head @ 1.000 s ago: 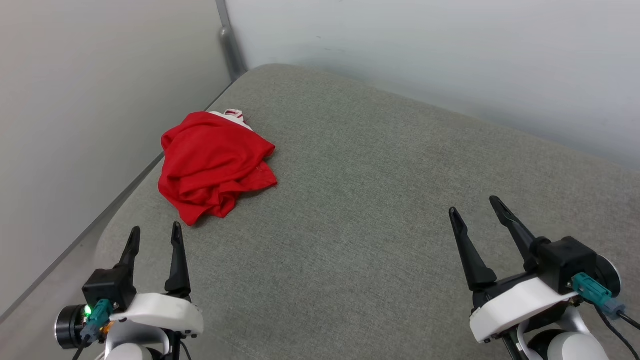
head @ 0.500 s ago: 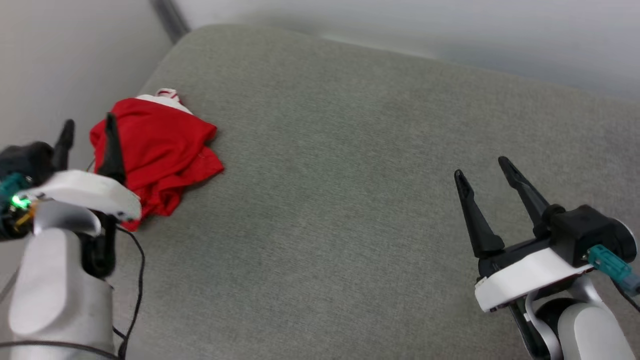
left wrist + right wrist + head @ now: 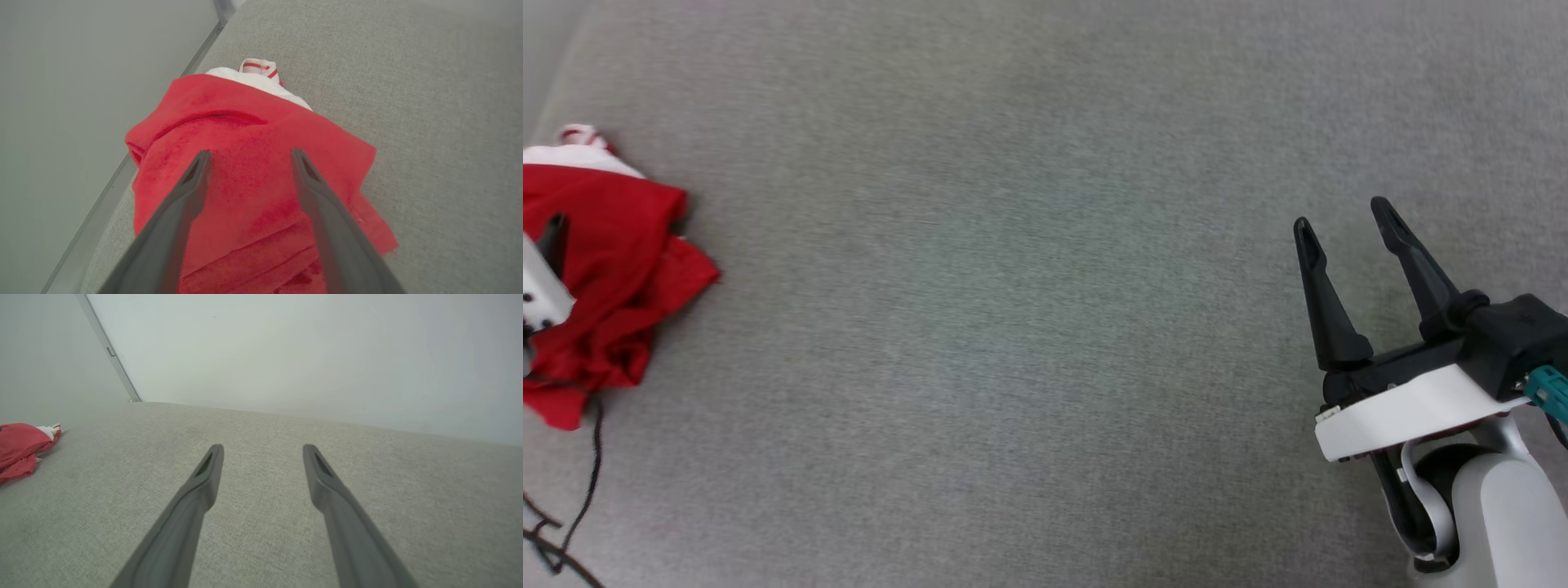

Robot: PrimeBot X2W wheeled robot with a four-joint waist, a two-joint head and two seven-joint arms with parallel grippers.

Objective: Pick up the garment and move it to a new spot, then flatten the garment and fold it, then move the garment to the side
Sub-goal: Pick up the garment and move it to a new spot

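Note:
The garment [image 3: 613, 245] lies crumpled in a red heap at the left edge of the grey cushion, with a white sleeve and striped trim [image 3: 257, 69] showing at its far end. My left gripper [image 3: 249, 153] hovers open just over the middle of the heap, both fingers spread with red cloth seen between them and nothing held; in the head view one dark fingertip [image 3: 554, 233] pokes in at the left edge. My right gripper [image 3: 1343, 220] stands open above bare cushion at the right, far from the garment [image 3: 20, 447].
The grey cushion [image 3: 1013, 327] spreads wide between the garment and my right gripper. A pale wall [image 3: 61, 122] runs close along the garment's left side, with a narrow ledge [image 3: 102, 192] beside it. Another wall [image 3: 306, 355] backs the cushion. A black cable [image 3: 580, 490] trails at the lower left.
The head camera has tipped down and turned right, so the scene slid left. My left arm has reached forward over the garment. The right gripper has moved lower and sideways, still open.

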